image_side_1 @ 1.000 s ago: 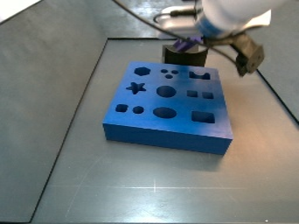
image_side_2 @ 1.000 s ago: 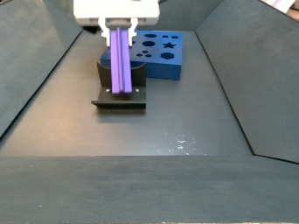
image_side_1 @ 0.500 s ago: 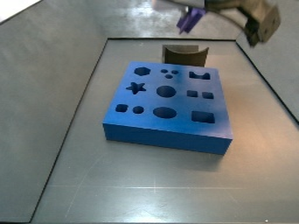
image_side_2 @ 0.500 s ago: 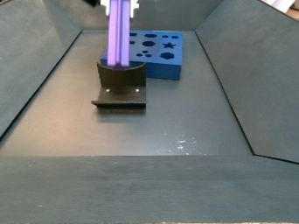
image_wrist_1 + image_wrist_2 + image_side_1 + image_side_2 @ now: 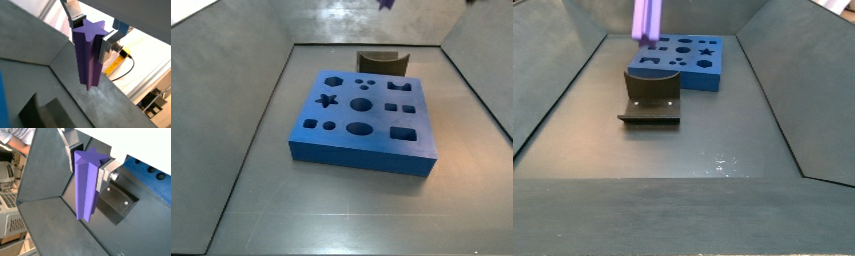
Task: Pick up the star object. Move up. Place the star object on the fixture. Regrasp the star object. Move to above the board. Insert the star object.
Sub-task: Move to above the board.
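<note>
In both wrist views we see the gripper [image 5: 93, 31] [image 5: 87, 159] clamped on the star object [image 5: 88, 55] [image 5: 87, 185], high above the fixture [image 5: 119, 203]. In a side view its tip [image 5: 648, 20] hangs above the fixture [image 5: 651, 98], near the board [image 5: 686, 61].

Purple star object [image 5: 88, 55] hangs tilted between the gripper [image 5: 92, 30] fingers [image 5: 109, 42], high above fixture [image 5: 651, 98] and blue board [image 5: 362, 115].

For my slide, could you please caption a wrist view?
Gripper shut on the purple star object, hanging above the fixture.
</note>
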### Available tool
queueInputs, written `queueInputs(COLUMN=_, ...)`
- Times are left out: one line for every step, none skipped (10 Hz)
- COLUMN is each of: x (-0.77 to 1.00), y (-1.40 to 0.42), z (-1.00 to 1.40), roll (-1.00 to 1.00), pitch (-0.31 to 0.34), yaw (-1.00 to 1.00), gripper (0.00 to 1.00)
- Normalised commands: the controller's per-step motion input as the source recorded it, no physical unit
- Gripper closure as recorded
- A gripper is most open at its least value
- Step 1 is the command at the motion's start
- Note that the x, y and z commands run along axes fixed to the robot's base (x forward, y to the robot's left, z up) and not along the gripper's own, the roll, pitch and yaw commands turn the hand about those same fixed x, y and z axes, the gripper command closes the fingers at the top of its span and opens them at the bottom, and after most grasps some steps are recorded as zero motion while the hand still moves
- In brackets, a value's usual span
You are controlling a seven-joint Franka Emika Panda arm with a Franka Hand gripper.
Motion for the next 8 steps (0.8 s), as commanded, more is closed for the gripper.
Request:
queueInputs(x=-0.05, y=0.01, z=0.29, roll=-0.09, pitch=0.155, yaw=-0.05, gripper=1.00)
queueInputs(x=-0.63, y=-1.00, z=0.43, roll=-1.00, pitch=0.116, yaw=-0.15, gripper=1.00)
queueInputs(x=-0.62, y=-1.00, z=0.39, roll=-1.00, pitch=0.108, yaw=-0.14, gripper=1.00)
queueInputs(x=-0.68, y=-1.00, z=0.43, roll=-1.00, pitch=0.108, yaw=-0.13, gripper=1.00)
queueInputs(x=-0.70, y=-1.00, z=0.41, roll=-1.00, pitch=0.110, yaw=-0.12, gripper=1.00)
queueInputs(x=-0.70, y=-1.00, z=0.42, roll=-1.00, pitch=0.114, yaw=-0.12, gripper=1.00)
queueInputs(x=-0.63, y=-0.86, z=0.37, roll=-1.00, pitch=0.121, yaw=-0.11, gripper=1.00)
queueInputs(x=-0.44, y=-0.58, z=0.25, roll=-1.00, pitch=0.124, yaw=-0.10, gripper=1.00)
